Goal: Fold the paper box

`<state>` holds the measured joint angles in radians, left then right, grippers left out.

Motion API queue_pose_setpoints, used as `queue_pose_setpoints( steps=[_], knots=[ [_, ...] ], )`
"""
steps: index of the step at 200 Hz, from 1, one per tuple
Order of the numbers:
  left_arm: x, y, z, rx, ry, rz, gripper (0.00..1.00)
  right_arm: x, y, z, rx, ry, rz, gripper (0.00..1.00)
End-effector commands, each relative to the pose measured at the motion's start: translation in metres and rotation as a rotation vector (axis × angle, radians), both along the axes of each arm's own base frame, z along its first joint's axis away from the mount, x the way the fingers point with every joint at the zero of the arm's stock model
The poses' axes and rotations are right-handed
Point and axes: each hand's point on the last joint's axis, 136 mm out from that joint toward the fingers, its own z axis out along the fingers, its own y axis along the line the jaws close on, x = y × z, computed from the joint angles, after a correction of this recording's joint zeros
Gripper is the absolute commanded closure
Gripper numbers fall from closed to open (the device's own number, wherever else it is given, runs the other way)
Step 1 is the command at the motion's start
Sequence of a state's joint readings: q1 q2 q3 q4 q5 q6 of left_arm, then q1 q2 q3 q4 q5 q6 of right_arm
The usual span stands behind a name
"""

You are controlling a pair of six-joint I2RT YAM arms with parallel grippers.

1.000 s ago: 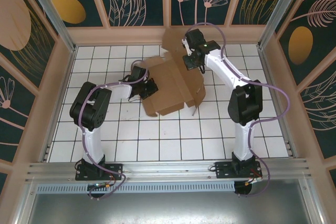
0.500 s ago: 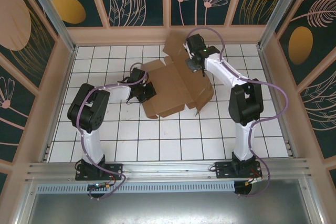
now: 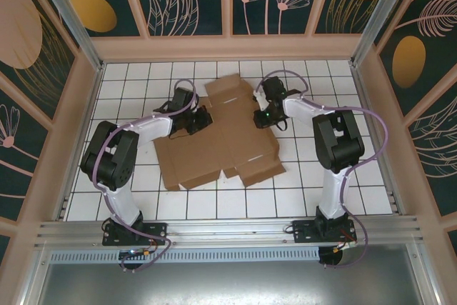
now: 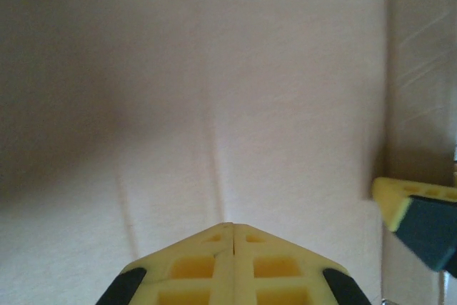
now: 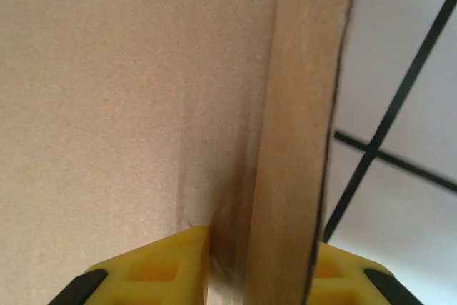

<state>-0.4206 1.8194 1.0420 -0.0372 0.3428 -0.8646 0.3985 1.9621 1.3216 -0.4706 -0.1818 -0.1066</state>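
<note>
Top cam: the paper box (image 3: 221, 144), a plain brown die-cut cardboard sheet, lies mostly flat mid-way across the white tiled surface (image 3: 300, 198). The left gripper (image 3: 198, 121) is at its far-left edge and the right gripper (image 3: 261, 118) is at its right edge.

Left wrist cam: fingers pressed together, tips over a bare panel (image 4: 250, 105).

Right wrist cam: fingers open around a flap (image 5: 300, 105).

I'd pin the panel with the left and swing that flap slowly along its crease, or the sheet probably just slides.
</note>
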Motion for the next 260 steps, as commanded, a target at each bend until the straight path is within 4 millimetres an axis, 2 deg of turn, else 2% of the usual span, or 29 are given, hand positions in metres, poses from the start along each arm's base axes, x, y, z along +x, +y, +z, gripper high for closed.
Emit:
queue_pose_setpoints(
  steps=[1, 18, 37, 69, 89, 111, 125, 140, 156, 159, 168, 188, 204, 222, 245, 248, 260],
  knots=[
    [-0.025, 0.008, -0.023, -0.015, 0.083, 0.021, 1.0, -0.001, 0.004, -0.005, 0.069, 0.001, -0.04, 0.73],
    [-0.03, 0.013, -0.029, 0.013, 0.097, 0.025, 1.0, -0.006, 0.0, -0.011, 0.071, -0.002, -0.047, 0.66],
    [-0.03, 0.017, -0.031, 0.039, 0.092, 0.027, 1.0, -0.006, -0.003, -0.014, 0.074, -0.005, -0.056, 0.66],
    [-0.031, 0.018, -0.035, 0.041, 0.101, 0.032, 1.0, -0.001, -0.002, -0.018, 0.014, -0.014, -0.051, 0.89],
    [-0.03, 0.02, -0.033, 0.05, 0.092, 0.038, 1.0, 0.006, -0.012, -0.019, -0.157, -0.089, -0.062, 0.92],
    [-0.029, 0.019, -0.03, 0.051, 0.088, 0.035, 1.0, 0.016, -0.035, -0.017, -0.507, -0.238, -0.073, 0.92],
    [-0.028, 0.019, -0.028, 0.049, 0.086, 0.034, 1.0, 0.011, -0.027, -0.018, -0.648, -0.311, -0.015, 0.92],
    [-0.025, 0.018, -0.025, 0.047, 0.079, 0.035, 1.0, 0.009, -0.019, -0.02, -0.702, -0.349, 0.023, 0.92],
    [-0.024, 0.018, -0.021, 0.052, 0.074, 0.032, 1.0, 0.012, -0.009, -0.017, -0.665, -0.367, 0.044, 0.93],
    [-0.015, 0.015, -0.01, 0.044, 0.048, 0.032, 1.0, 0.012, -0.006, -0.015, -0.651, -0.375, 0.054, 0.93],
    [-0.01, 0.014, -0.001, 0.049, 0.028, 0.029, 1.0, 0.012, 0.004, -0.008, -0.593, -0.398, 0.092, 0.92],
    [-0.002, 0.012, 0.021, 0.049, -0.022, 0.019, 0.99, 0.012, 0.022, 0.01, -0.471, -0.444, 0.176, 0.84],
    [0.0, 0.013, 0.032, 0.048, -0.046, 0.01, 0.96, 0.016, 0.028, 0.021, -0.371, -0.438, 0.211, 0.78],
    [-0.001, 0.016, 0.032, 0.03, -0.044, 0.016, 0.95, 0.021, 0.032, 0.029, -0.237, -0.392, 0.217, 0.68],
    [-0.003, 0.015, 0.03, -0.005, -0.03, 0.018, 0.93, 0.023, 0.038, 0.033, -0.211, -0.404, 0.248, 0.55],
    [-0.003, 0.014, 0.03, -0.01, -0.028, 0.016, 0.93, 0.029, 0.028, 0.034, -0.209, -0.403, 0.224, 0.54],
    [-0.005, 0.012, 0.031, -0.022, -0.024, 0.006, 0.91, 0.035, 0.026, 0.039, -0.165, -0.395, 0.204, 0.5]
  ],
)
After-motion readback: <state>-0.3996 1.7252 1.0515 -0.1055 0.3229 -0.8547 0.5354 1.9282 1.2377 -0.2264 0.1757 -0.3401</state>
